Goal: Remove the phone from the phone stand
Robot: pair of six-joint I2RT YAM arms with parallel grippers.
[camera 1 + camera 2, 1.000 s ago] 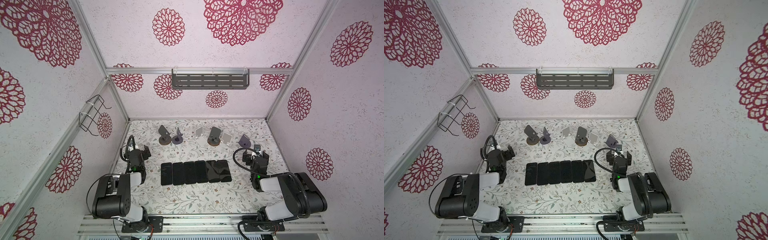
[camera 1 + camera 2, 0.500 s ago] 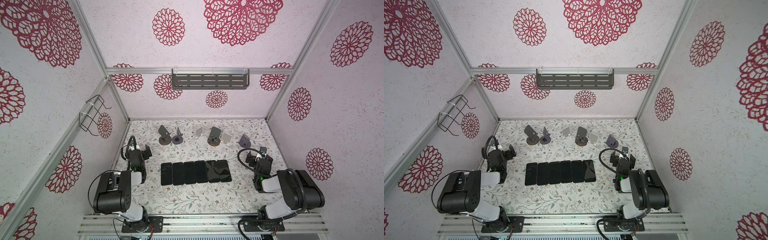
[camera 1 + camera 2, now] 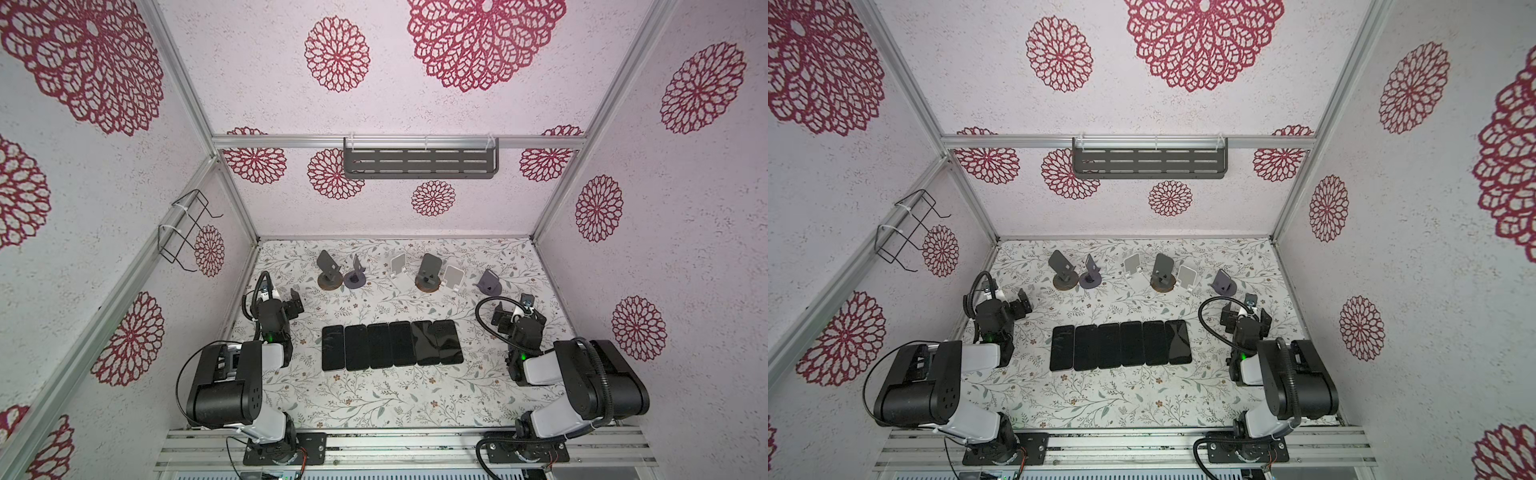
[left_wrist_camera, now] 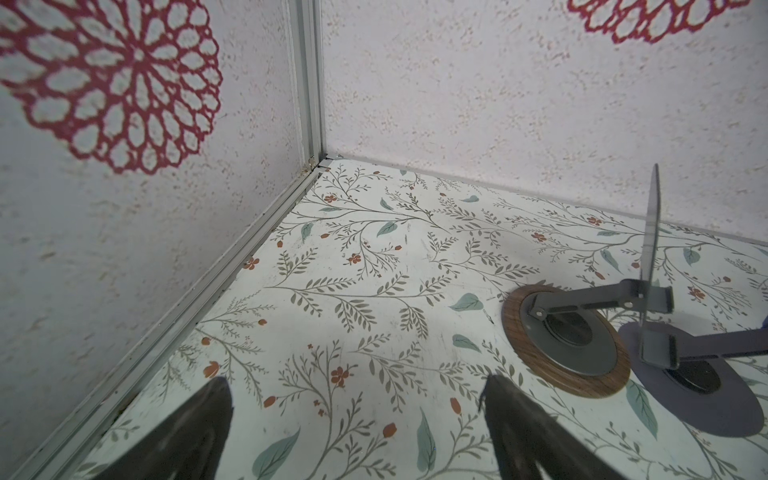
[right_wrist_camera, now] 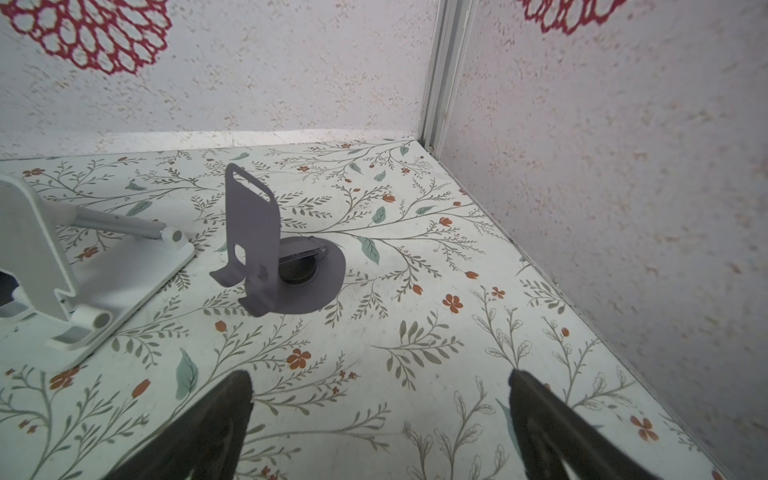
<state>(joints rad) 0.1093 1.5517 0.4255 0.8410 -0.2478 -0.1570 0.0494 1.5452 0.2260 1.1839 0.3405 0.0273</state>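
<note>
- left pincer (image 4: 355,380) hovering low over floral table (image 4: 374,270), jaws standing wide, gripping nothing
- wood-base stand (image 4: 565,332) sitting ahead of it, toward table middle; disc-base stand (image 4: 698,399) sitting just beside that one
- right pincer (image 5: 380,374) also spreading wide, carrying nothing
- purple stand (image 5: 266,249) standing upright ahead of it; white stand (image 5: 62,270) sitting further inward
- six phones (image 3: 392,345) lying flat in row, edges touching, between both pincers, well apart from stands, showing in both top views
</note>
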